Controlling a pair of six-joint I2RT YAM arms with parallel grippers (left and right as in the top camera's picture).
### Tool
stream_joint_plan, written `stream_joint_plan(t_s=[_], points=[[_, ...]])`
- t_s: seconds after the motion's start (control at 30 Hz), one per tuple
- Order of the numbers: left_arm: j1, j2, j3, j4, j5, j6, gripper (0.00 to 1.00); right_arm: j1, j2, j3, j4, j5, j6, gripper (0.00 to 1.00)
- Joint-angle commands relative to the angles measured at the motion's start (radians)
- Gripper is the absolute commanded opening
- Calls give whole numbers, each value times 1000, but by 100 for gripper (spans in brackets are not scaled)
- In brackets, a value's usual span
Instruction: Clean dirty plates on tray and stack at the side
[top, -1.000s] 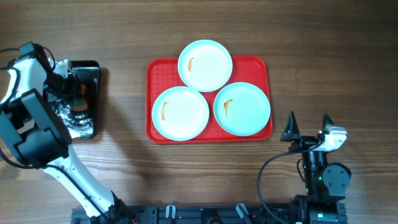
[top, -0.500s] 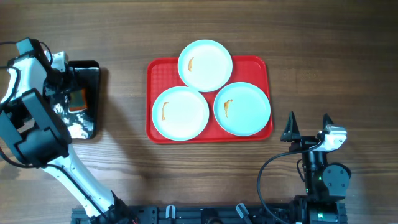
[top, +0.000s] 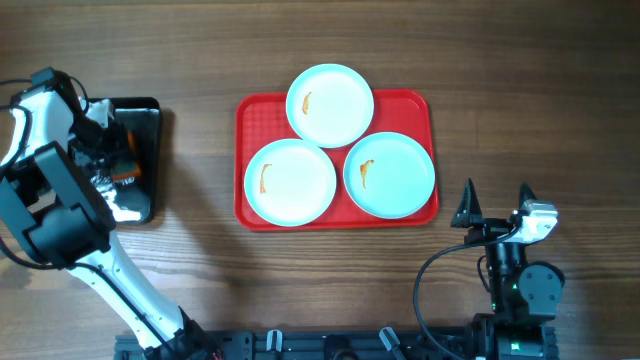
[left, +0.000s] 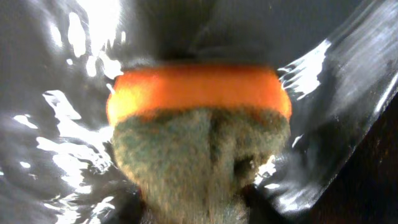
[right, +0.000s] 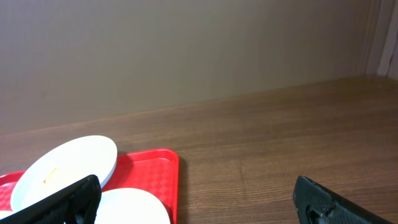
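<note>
Three pale plates lie on the red tray (top: 250, 110): one at the back (top: 330, 105), one front left (top: 290, 181), one front right (top: 390, 174), each with a small orange smear. My left gripper (top: 112, 160) is down in the black tray (top: 150, 115) at the far left. There it is closing on an orange sponge (left: 199, 93) with a green scouring face, its dark fingers (left: 134, 202) pressing both sides. My right gripper (top: 495, 200) stands open and holds nothing, in front of the red tray's right corner. The right wrist view shows the tray (right: 155, 168) and two plates (right: 68, 162).
The black tray is wet and glossy, with bright glints around the sponge. Bare wooden table lies between the two trays and to the right of the red tray. A plain wall stands behind the table in the right wrist view.
Half a second ago my left gripper had widened and drawn back from the sponge. It has now come back over the sponge and narrowed on it. The right arm and the plates have not moved.
</note>
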Motion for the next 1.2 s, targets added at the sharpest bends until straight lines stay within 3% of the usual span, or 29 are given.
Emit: stream_joint_plan(t_s=[0.0, 0.07, 0.1, 0.13, 0.37, 0.4, 0.53, 0.57, 0.6, 0.63, 0.73, 0.77, 0.8, 1.03, 1.07, 1.1, 1.13, 1.17], points=[[2, 48, -29, -45, 16, 3, 4, 1, -5, -1, 3, 0, 4, 100], [2, 48, -29, -50, 3, 3, 4, 1, -5, -1, 3, 0, 4, 100], [2, 48, -29, -51, -7, 3, 32, 1, -5, -1, 3, 0, 4, 100], [2, 48, -29, -55, -9, 3, 100, 1, -5, -1, 3, 0, 4, 100], [2, 48, -29, -197, -9, -27, 97, 1, -5, -1, 3, 0, 4, 100], [2, 48, -29, -214, -9, -27, 90, 1, -5, -1, 3, 0, 4, 100], [2, 49, -30, -214, -9, -27, 45, 1, -5, -1, 3, 0, 4, 100], [2, 49, -30, -210, -10, -27, 33, 1, -5, -1, 3, 0, 4, 100], [2, 49, -29, -206, -10, -27, 13, 1, -5, -1, 3, 0, 4, 100], [2, 49, -29, -200, -10, -27, 4, 1, -5, -1, 3, 0, 4, 100], [2, 49, -29, -182, -10, -27, 4, 1, -5, -1, 3, 0, 4, 100], [2, 49, -29, -174, -10, -27, 16, 1, -5, -1, 3, 0, 4, 100], [2, 49, -29, -168, -10, -27, 100, 1, -5, -1, 3, 0, 4, 100], [2, 49, -29, -126, -10, -19, 100, 1, -5, -1, 3, 0, 4, 100], [2, 49, -29, -126, -10, -19, 73, 1, -5, -1, 3, 0, 4, 99], [2, 49, -29, -126, -10, -19, 53, 1, -5, -1, 3, 0, 4, 100], [2, 49, -29, -126, -10, -19, 22, 1, -5, -1, 3, 0, 4, 100], [2, 49, -29, -127, -10, -19, 5, 1, -5, -1, 3, 0, 4, 100]])
